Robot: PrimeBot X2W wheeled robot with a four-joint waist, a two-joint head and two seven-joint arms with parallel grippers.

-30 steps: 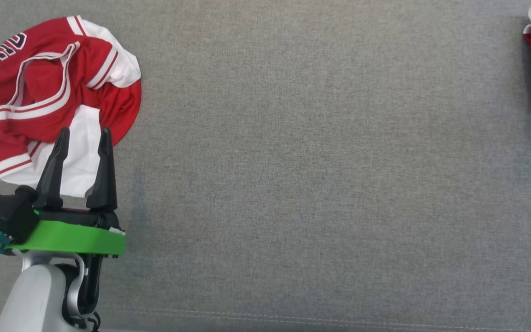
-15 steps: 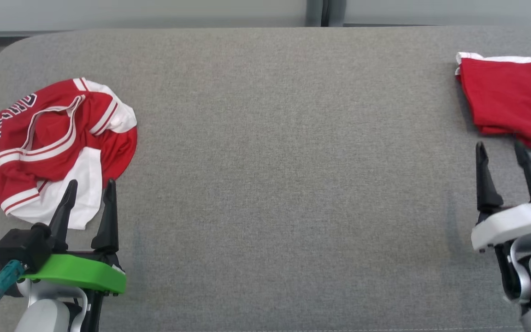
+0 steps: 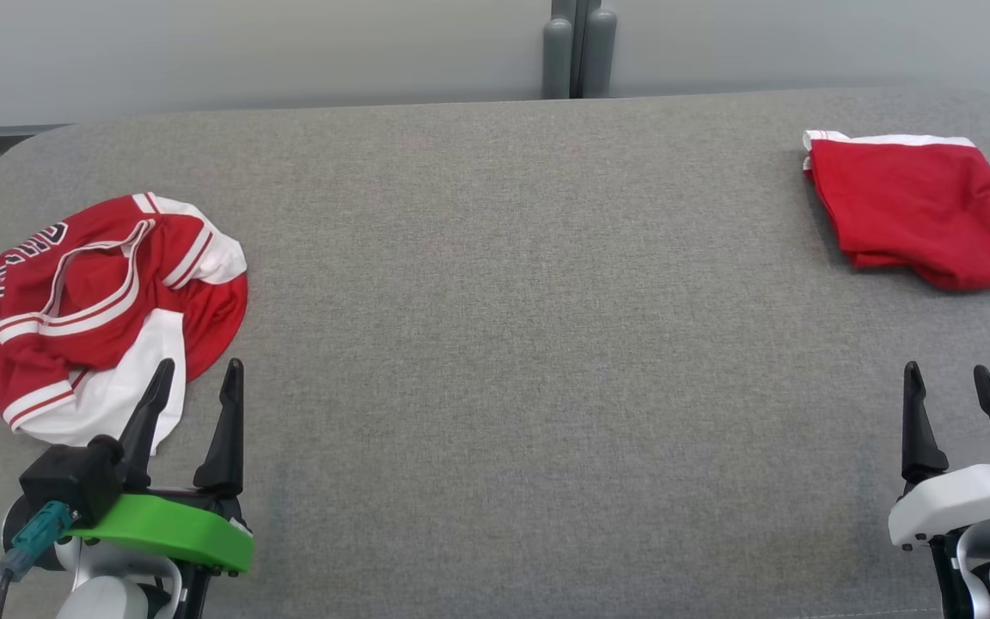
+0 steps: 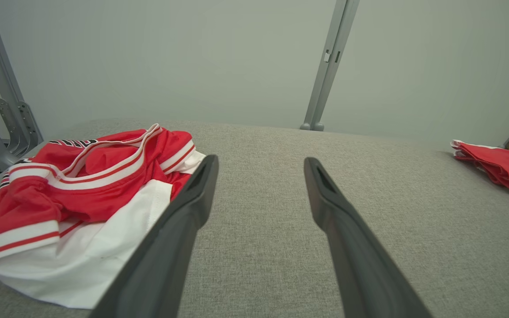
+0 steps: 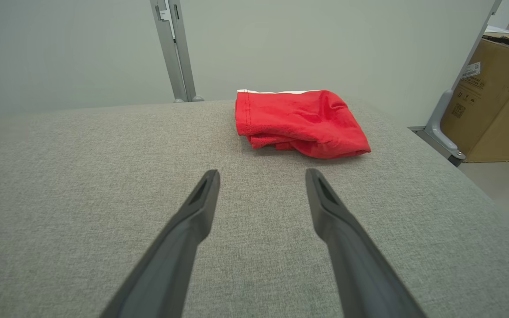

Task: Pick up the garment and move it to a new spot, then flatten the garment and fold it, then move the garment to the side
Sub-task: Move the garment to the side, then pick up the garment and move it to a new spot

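The garment, a crumpled red-and-white jersey, lies at nine o'clock on the grey table. Its white hem is just beside the left gripper, whose jaws stand wide and empty. The right gripper, equally wide, waits at four o'clock, below a folded red cloth at two o'clock. The head camera has lifted and both grippers have moved. The garment lies as before, so the pick-up has likely not begun.

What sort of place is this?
Probably a lab or workshop test bench: a grey fabric-covered table, plain wall panels with a metal post, and a cardboard box on the floor.
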